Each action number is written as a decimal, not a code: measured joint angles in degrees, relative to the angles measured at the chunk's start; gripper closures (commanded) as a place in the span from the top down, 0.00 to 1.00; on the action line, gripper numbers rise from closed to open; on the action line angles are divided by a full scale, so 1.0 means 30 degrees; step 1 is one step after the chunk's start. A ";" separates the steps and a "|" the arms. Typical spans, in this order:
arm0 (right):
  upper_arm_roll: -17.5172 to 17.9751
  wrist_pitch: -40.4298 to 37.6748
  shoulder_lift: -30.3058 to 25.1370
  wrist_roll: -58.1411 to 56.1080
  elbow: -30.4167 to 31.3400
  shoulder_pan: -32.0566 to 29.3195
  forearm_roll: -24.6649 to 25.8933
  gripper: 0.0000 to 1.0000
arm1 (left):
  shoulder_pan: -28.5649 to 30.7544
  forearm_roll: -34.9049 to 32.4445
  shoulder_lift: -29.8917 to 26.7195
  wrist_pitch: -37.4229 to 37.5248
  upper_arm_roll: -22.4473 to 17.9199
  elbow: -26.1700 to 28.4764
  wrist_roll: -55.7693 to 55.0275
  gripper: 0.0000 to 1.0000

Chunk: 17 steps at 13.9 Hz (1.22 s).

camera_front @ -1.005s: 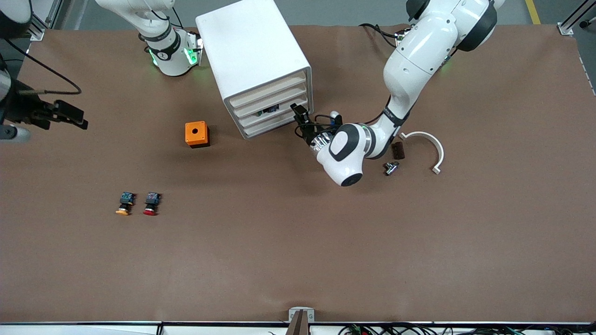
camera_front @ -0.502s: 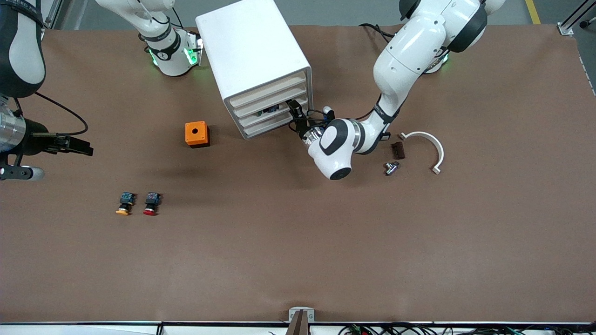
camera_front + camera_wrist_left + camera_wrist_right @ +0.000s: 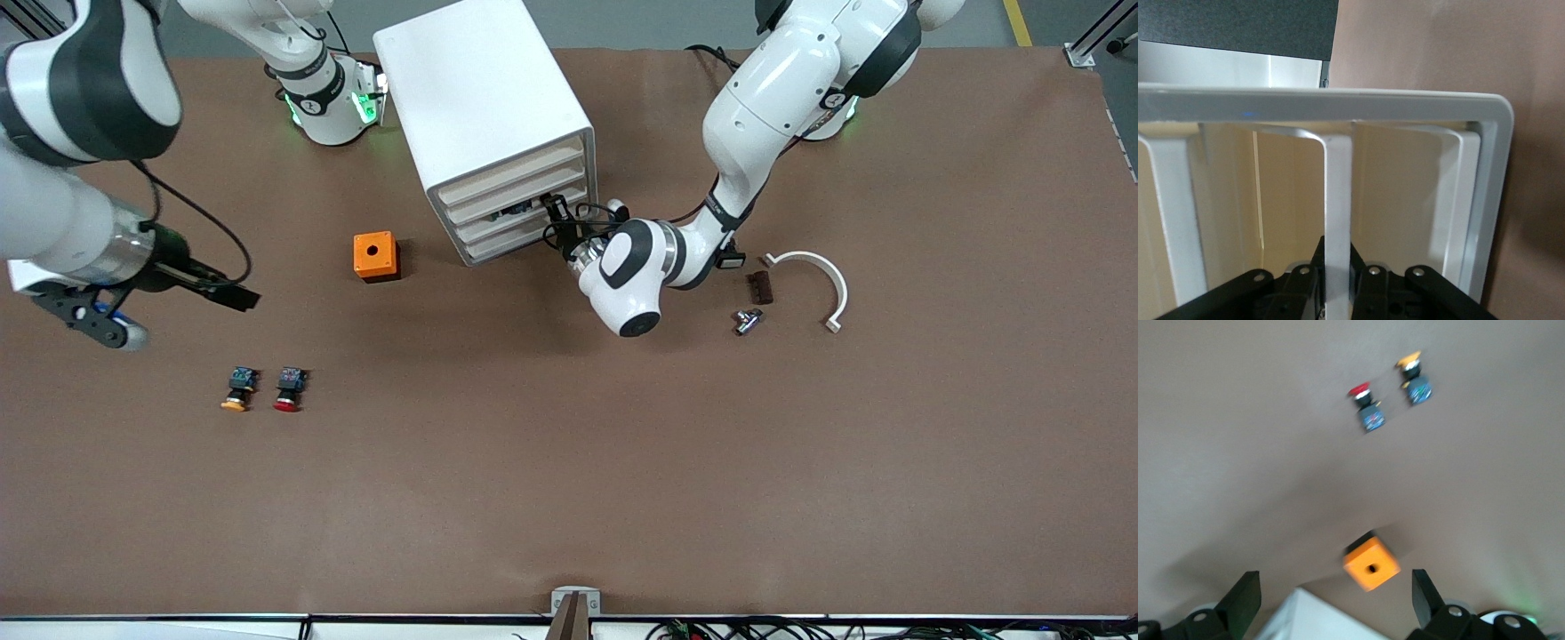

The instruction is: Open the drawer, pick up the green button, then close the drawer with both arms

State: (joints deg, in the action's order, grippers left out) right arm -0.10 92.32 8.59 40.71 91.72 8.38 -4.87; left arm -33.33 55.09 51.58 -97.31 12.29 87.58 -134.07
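Observation:
The white cabinet (image 3: 484,98) stands near the robots' bases, its four cream slats facing the front camera. My left gripper (image 3: 554,212) is at the third drawer (image 3: 489,228) from the top, at its end toward the left arm. In the left wrist view the left gripper (image 3: 1337,259) is shut on that drawer's white slat (image 3: 1337,193). A small dark-and-blue thing (image 3: 516,211) shows in the gap above the slat; no green cap is visible. My right gripper (image 3: 238,299) is open and empty, in the air over bare table beside the orange box; it also shows in the right wrist view (image 3: 1336,593).
An orange box (image 3: 376,256) with a hole on top sits beside the cabinet. A yellow-capped button (image 3: 236,389) and a red-capped button (image 3: 289,389) lie nearer the front camera. A white curved piece (image 3: 813,271), a brown block (image 3: 758,287) and a metal fitting (image 3: 747,320) lie toward the left arm's end.
The left gripper has moved in to the cabinet's front and now grips the drawer slat. The right arm has swung in from the table's end toward the orange box.

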 measured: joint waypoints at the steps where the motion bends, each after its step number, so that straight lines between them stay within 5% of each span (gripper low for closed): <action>1: 0.0023 0.0294 0.0004 0.1469 0.0034 0.0607 -0.0142 1.00 | 0.0065 -0.0006 0.0001 0.0092 -0.0223 -0.0145 0.0077 0.00; 6: 0.0083 0.3375 0.0209 0.8265 0.1457 0.4440 -0.0258 1.00 | 0.1061 -0.0009 0.0011 0.0383 -0.1878 -0.1669 0.1284 0.00; 11: 0.0067 0.6529 0.1764 1.4368 0.2451 0.8043 -0.0119 1.00 | 0.2647 -0.0028 0.0162 0.0333 -0.2072 -0.2201 0.3411 0.00; 12: 0.0061 0.7062 0.2196 1.5235 0.2451 0.8557 -0.0038 1.00 | 0.2694 -0.0025 0.0198 0.0297 -0.2068 -0.2233 0.3588 0.24; 15: 0.0040 0.8405 0.3303 1.7373 0.2442 0.9707 0.0625 1.00 | 0.2685 0.0052 0.0201 -0.0283 -0.2043 -0.2494 0.4189 0.46; 17: 0.0036 0.9122 0.3960 1.8397 0.2438 1.0347 0.0925 1.00 | 0.2716 0.0053 0.0202 -0.0748 -0.2049 -0.2725 0.4390 0.78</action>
State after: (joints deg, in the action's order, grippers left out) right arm 0.01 119.69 20.47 95.90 99.04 39.42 -2.10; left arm -25.19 55.24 52.18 -99.56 6.14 79.41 -120.90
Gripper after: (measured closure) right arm 0.000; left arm 0.559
